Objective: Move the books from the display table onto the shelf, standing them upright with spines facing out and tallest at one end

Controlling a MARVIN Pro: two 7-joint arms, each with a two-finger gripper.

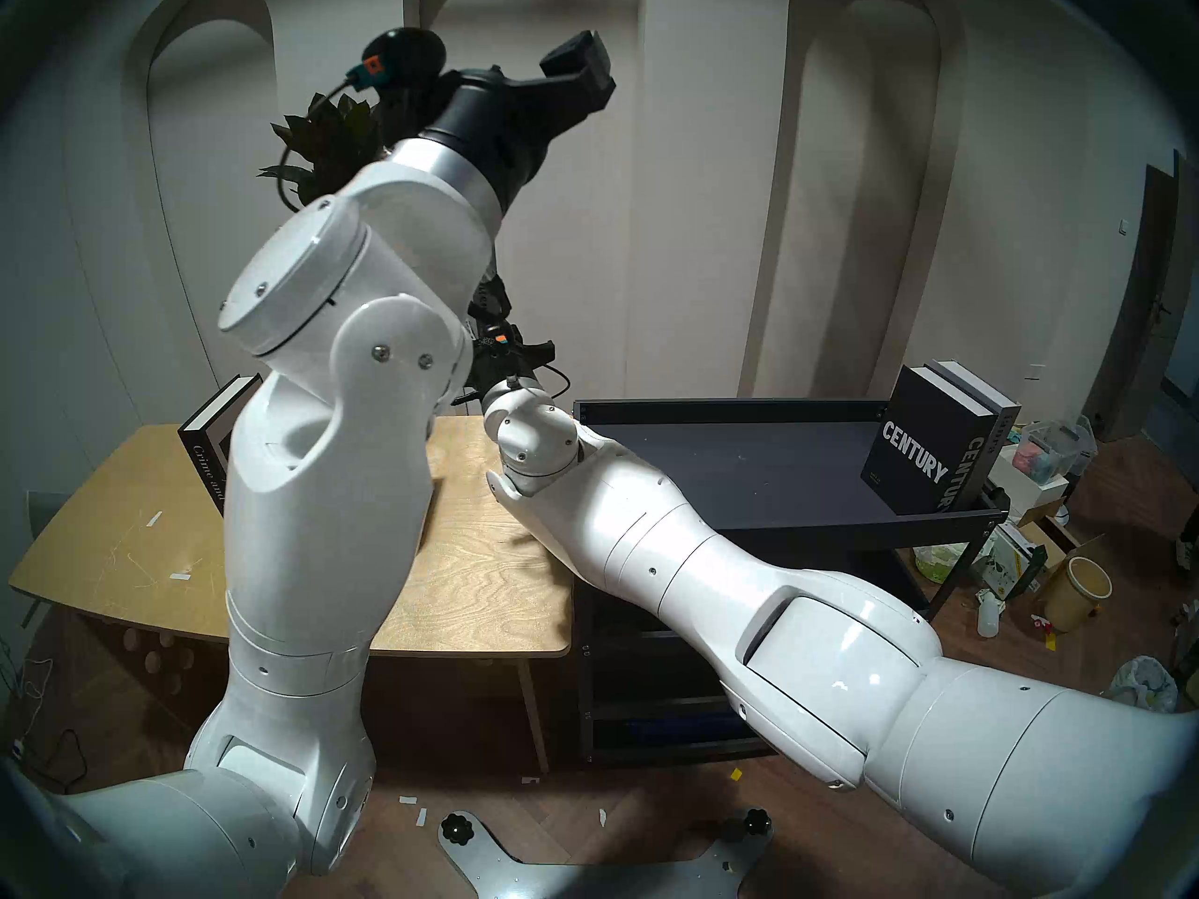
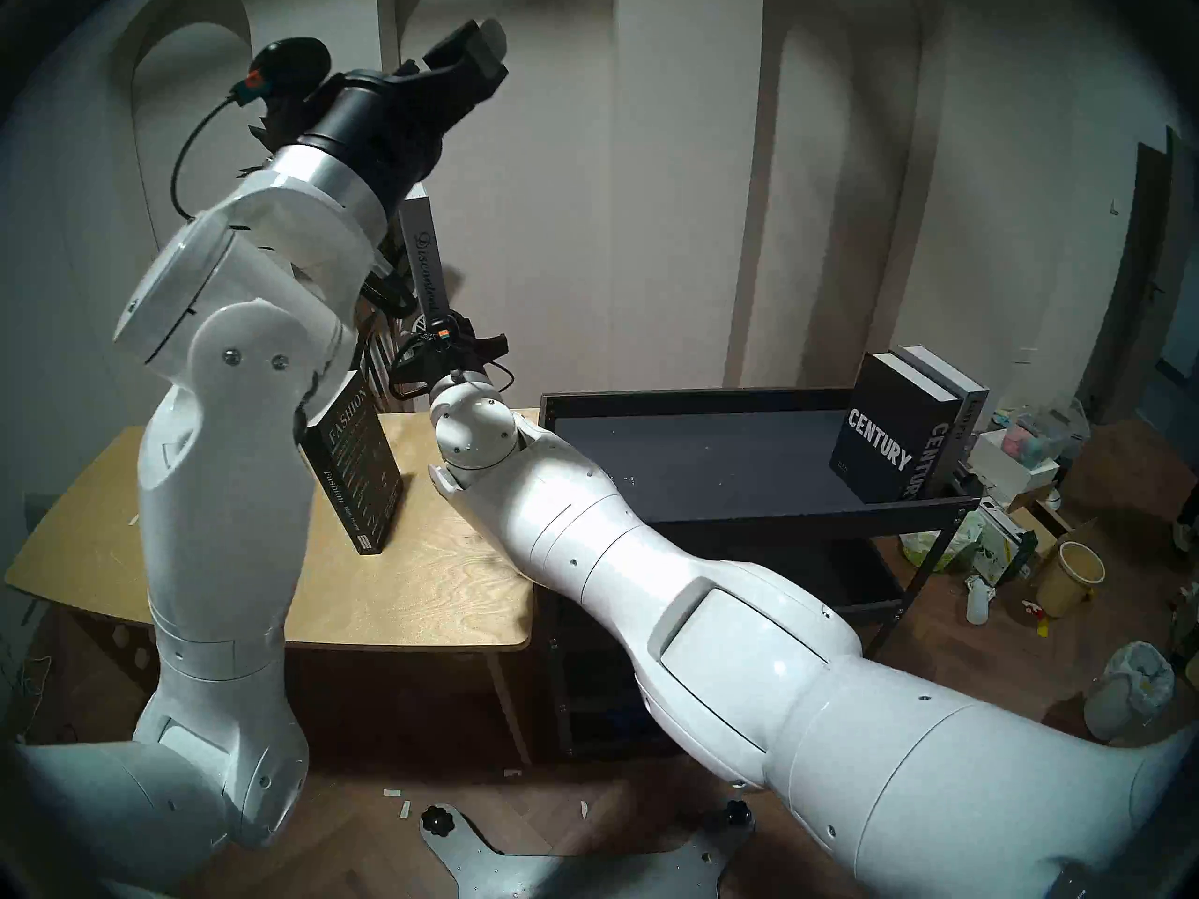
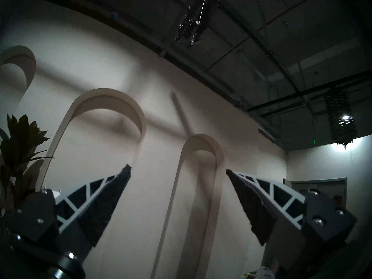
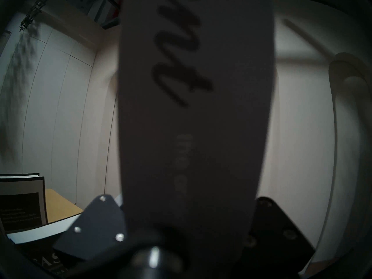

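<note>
With my right jaws clamped low on the upright Discontent book (image 2: pixel 425 255) above the counter (image 2: pixel 448 573), left jaws wide and empty, I judge it could pivot and slip before the shelf (image 2: pixel 714 463).

Left arm (image 1: pixel 311 424) hides most of the Crime and Punishment book (image 1: pixel 211 450) in head left view. Right gripper's fingertips hidden behind the grey book (image 4: pixel 197 111) in wrist view; spine lettering blurred, cut off at top. Rear book's (image 2: pixel 967 404) spine title on the cart too small to read.
</note>
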